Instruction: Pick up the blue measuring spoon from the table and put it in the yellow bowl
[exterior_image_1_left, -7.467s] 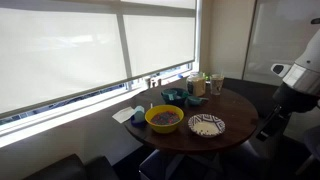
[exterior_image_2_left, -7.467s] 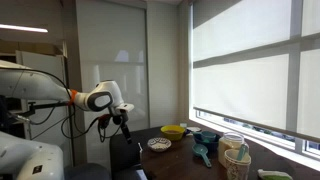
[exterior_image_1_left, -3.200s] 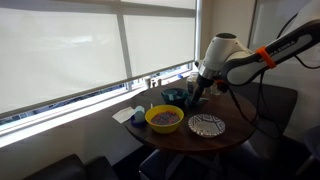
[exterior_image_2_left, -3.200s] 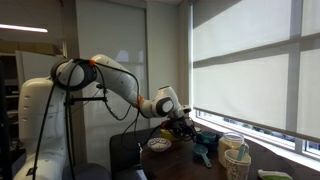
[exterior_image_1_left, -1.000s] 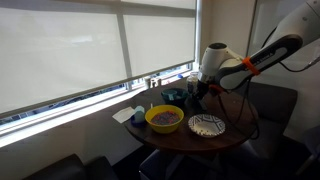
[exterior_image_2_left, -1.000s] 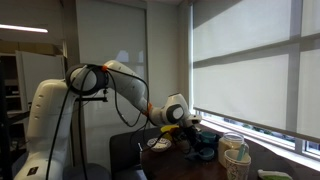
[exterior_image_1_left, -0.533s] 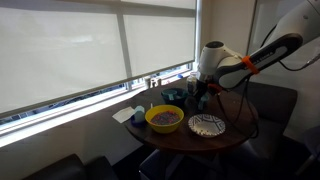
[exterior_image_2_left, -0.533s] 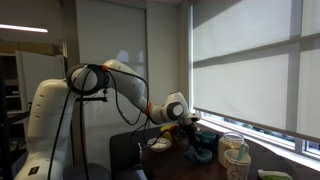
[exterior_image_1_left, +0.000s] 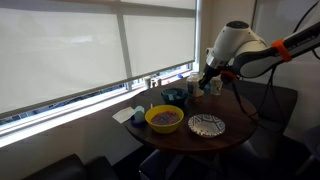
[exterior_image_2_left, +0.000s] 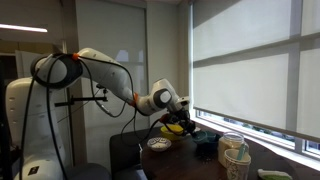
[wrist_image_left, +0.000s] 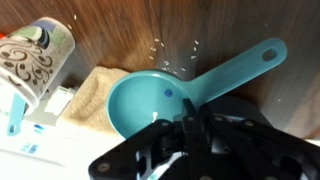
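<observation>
In the wrist view the blue measuring spoon is teal, its round scoop right at my fingertips and its handle running up to the right over the table. My gripper is shut, its dark fingers pinched on the near rim of the scoop. In both exterior views the gripper hangs a little above the round dark table. The yellow bowl stands at the table's window side, apart from the gripper. At this size neither exterior view shows the spoon clearly.
A flat white-patterned dish lies beside the bowl. A small teal vessel and jars stand at the back. A patterned mug and a jar with beige contents are close to the spoon. A cup holds utensils.
The gripper has closed on the spoon's scoop within the last second. The arm has then risen from its low reach over the table's back items.
</observation>
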